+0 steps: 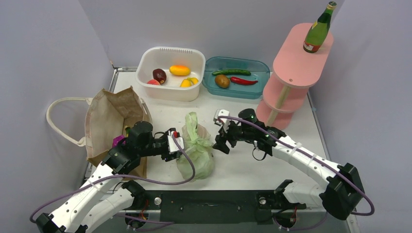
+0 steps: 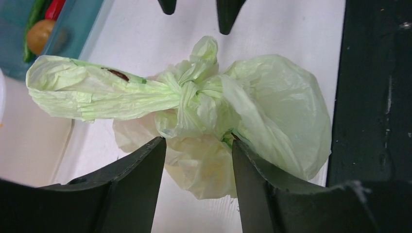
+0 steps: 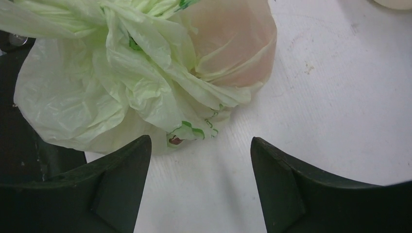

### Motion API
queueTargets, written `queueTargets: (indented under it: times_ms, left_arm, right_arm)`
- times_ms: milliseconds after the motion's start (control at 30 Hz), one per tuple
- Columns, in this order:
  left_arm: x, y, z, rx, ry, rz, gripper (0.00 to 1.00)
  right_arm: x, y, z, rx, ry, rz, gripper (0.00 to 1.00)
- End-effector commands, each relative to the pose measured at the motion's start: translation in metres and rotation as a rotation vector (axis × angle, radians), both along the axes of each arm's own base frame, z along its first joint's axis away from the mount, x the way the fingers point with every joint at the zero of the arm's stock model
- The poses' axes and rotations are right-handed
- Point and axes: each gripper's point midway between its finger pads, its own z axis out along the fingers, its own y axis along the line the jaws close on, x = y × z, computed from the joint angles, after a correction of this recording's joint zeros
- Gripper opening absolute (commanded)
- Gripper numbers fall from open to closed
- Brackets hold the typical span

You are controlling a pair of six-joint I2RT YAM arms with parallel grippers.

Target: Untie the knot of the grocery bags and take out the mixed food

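Observation:
The pale green plastic bag (image 1: 197,148) stands at the table's middle front, its knot (image 2: 187,92) tied and a long handle loop (image 2: 92,92) pointing away. My left gripper (image 1: 177,143) is open at the bag's left side. In the left wrist view its fingertips (image 2: 197,145) stand on either side of the bag's lower bulge. My right gripper (image 1: 218,141) is open and empty just right of the bag, over bare table (image 3: 199,143). The bag (image 3: 121,73) lies beyond its left finger. The brown paper bag (image 1: 114,121) lies at the left with a purple packet (image 1: 118,141) at its mouth.
A white tub (image 1: 170,87) with fruits and a teal tray (image 1: 236,90) with a red chilli (image 1: 244,81) and cucumber stand at the back. A pink tiered shelf (image 1: 296,63) at the right carries a green bottle (image 1: 319,30). The black base plate (image 1: 209,199) lines the front edge.

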Motion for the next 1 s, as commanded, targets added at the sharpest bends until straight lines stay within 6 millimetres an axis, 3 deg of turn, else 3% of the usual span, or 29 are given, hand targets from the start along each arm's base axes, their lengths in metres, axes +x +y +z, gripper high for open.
queueTargets:
  times_ms: [0,167,267,333,433,467,500,600,700,800,967]
  left_arm:
    - [0.01,0.016,-0.009,0.019,0.037,0.075,0.51]
    - [0.013,0.014,-0.015,0.01,0.042,0.053,0.51]
    - [0.012,0.008,-0.01,-0.004,0.029,0.014,0.51]
    - [0.016,0.009,0.0,-0.014,0.019,0.031,0.51]
    - [0.037,0.022,0.026,-0.061,0.003,0.174,0.52]
    - [0.047,0.036,0.027,-0.057,0.02,0.228,0.52]
    - [0.044,0.036,0.039,-0.078,0.015,0.194,0.52]
    - [0.052,0.061,0.036,-0.058,0.072,0.24,0.53]
    - [0.047,0.065,0.027,0.001,0.001,0.136,0.53]
    - [0.041,0.052,0.016,0.007,-0.031,0.032,0.55]
    - [0.047,0.0,-0.001,-0.048,-0.021,-0.016,0.56]
  right_arm:
    - [0.014,0.04,0.02,0.1,-0.14,0.059,0.71]
    - [0.002,0.068,0.028,0.166,-0.152,0.09,0.71]
    - [0.0,0.081,0.025,0.166,-0.17,0.104,0.63]
    - [0.004,0.082,0.02,0.14,-0.183,0.098,0.47]
    - [0.009,0.071,0.014,0.066,-0.206,0.091,0.14]
    - [0.009,0.068,0.013,0.052,-0.219,0.094,0.09]
    - [0.006,0.062,0.013,0.043,-0.224,0.092,0.01]
    - [-0.001,0.053,0.017,0.041,-0.252,0.101,0.0]
    - [-0.006,0.046,0.024,0.053,-0.266,0.093,0.0]
    - [-0.006,0.042,0.029,0.07,-0.274,0.07,0.0]
    - [-0.006,0.04,0.035,0.09,-0.302,0.059,0.0]
